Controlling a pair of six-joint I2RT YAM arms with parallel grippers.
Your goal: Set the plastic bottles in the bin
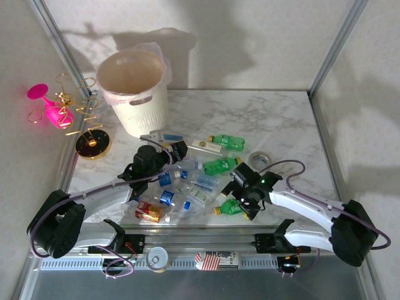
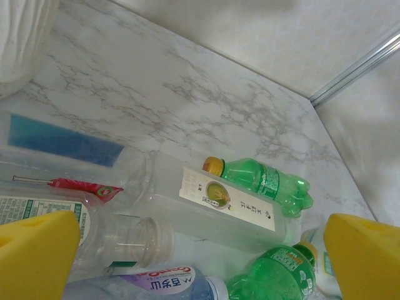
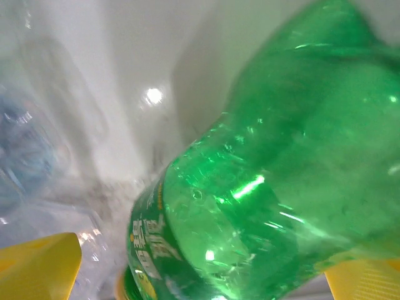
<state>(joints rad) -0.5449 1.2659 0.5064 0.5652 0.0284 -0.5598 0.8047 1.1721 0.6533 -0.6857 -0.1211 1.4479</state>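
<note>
Bin (image 1: 134, 94): upright at the far left corner of the table (image 1: 281, 119), with a clear liner bunched over its rim.

Bottles (image 1: 187, 184): a loose pile lying on their sides mid-table, spreading toward the near edge – all on the tabletop, outside the bin.

Far side of pile: one green bottle with a yellow cap (image 1: 228, 142) (image 2: 262, 181) lies beside a clear bottle with a cream label (image 1: 206, 145) (image 2: 225, 206).

Near edge: a red-labelled bottle (image 1: 150, 212) lies closest to the left arm's side.

Left gripper (image 1: 170, 145) (image 2: 200, 256): over the far left part of the pile, just in front of the bin. Its yellow pads (image 2: 34, 256) stand wide apart and hold nothing; clear and blue-labelled bottles lie below the gap.

Right gripper (image 1: 236, 201) (image 3: 200, 272): low at the near right edge of the pile, jaws spread wide around a second green bottle (image 1: 229, 208) (image 3: 269, 187). In the right wrist view the bottle bulks between the pads – the left-hand pad (image 3: 37, 265) stands clear of it, and contact at the other pad cannot be made out.

Tape roll (image 1: 259, 160): flat on the table, right of the pile.

Can (image 1: 157, 258): on the rail in front of the near edge.

Pink glass (image 1: 47, 103): off the table's left side.
</note>
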